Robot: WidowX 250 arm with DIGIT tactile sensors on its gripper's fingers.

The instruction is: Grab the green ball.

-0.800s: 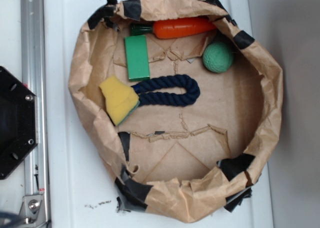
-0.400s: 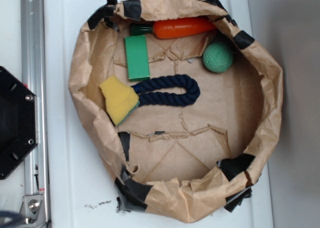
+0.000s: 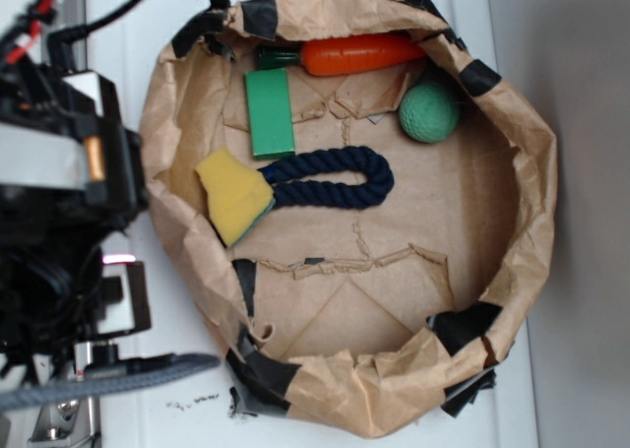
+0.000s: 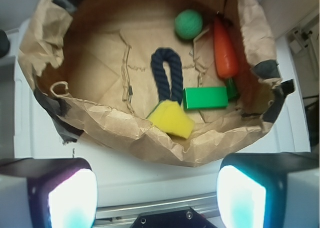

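In the exterior view, your arm (image 3: pixel 69 222) stood at the left edge, outside the paper basin (image 3: pixel 536 202), and none of it reached over the rim. You could not see the fingertips here, so this view did not tell you whether the pincer was released or clenched. The green ball (image 3: pixel 429 111) lay inside the basin at the upper right, close to the crumpled wall and just below the tip of the orange carrot (image 3: pixel 359 54). Nothing touched it. By my reading the grab had not begun: the whole approach, the descent and the closing were left to do.

In the wrist view, the gripper (image 4: pixel 155 195) showed its two pads at the bottom corners, well apart and with nothing between them, so you had it released and empty. The ball appeared at the far side of the basin, near the carrot.

Counting what lay in the basin: one green ball, one carrot, one green block (image 4: pixel 205 97), one blue rope loop (image 4: pixel 166 77), one yellow sponge (image 4: pixel 171 119).
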